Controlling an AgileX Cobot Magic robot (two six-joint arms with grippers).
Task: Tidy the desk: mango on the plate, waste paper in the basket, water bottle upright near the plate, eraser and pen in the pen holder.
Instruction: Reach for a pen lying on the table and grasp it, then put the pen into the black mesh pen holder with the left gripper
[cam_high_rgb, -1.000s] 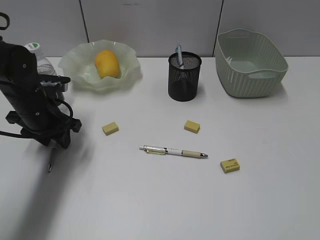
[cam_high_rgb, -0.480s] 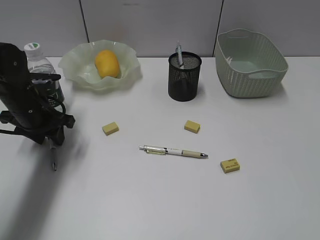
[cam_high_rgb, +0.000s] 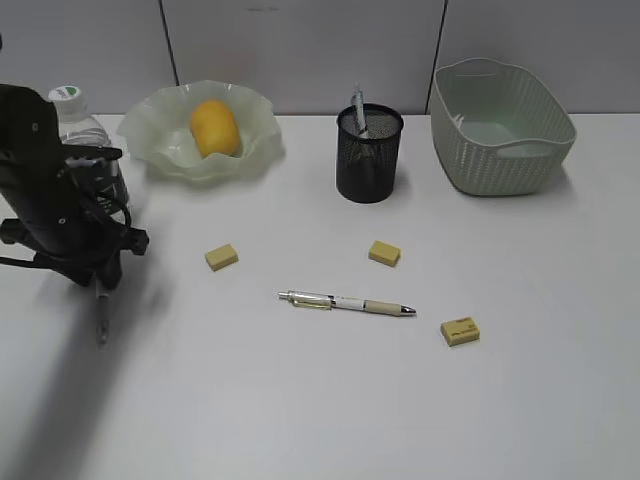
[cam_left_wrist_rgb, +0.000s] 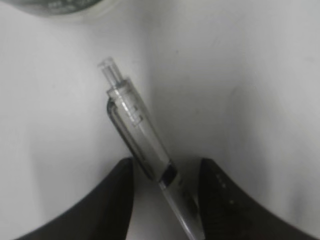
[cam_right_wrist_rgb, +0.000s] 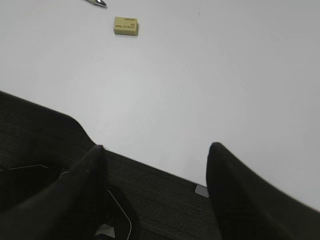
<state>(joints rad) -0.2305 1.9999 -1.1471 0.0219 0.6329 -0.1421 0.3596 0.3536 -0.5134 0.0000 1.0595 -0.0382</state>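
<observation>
Pen (cam_left_wrist_rgb: 145, 145) sits between the left fingers (cam_left_wrist_rgb: 116, 200), which close on its clear barrel, its clicker end pointing away from them toward the bottle (cam_left_wrist_rgb: 65, 6) just beyond. In the exterior view this pen (cam_high_rgb: 100, 318) shows under the left gripper (cam_high_rgb: 98, 282), its tip end toward the camera; I cannot tell whether it touches the table. The bottle (cam_high_rgb: 88, 140) stands upright right behind that gripper, cap on top. Farther back and to the side, the mango (cam_high_rgb: 214, 127) lies on the plate (cam_high_rgb: 160, 125). Out toward the middle lies an eraser (cam_high_rgb: 221, 257), then a second pen (cam_high_rgb: 345, 302) flat on the table, with another eraser (cam_high_rgb: 384, 253) just behind it and a third (cam_high_rgb: 459, 331) beyond its tip. The holder (cam_high_rgb: 369, 155) stands behind these with one pen in it. The basket (cam_high_rgb: 503, 125) is farthest from the left fingers.

The right fingers (cam_right_wrist_rgb: 80, 185) are spread wide with nothing between them, over the near table edge; the third eraser (cam_right_wrist_rgb: 126, 25) lies well ahead of them.
</observation>
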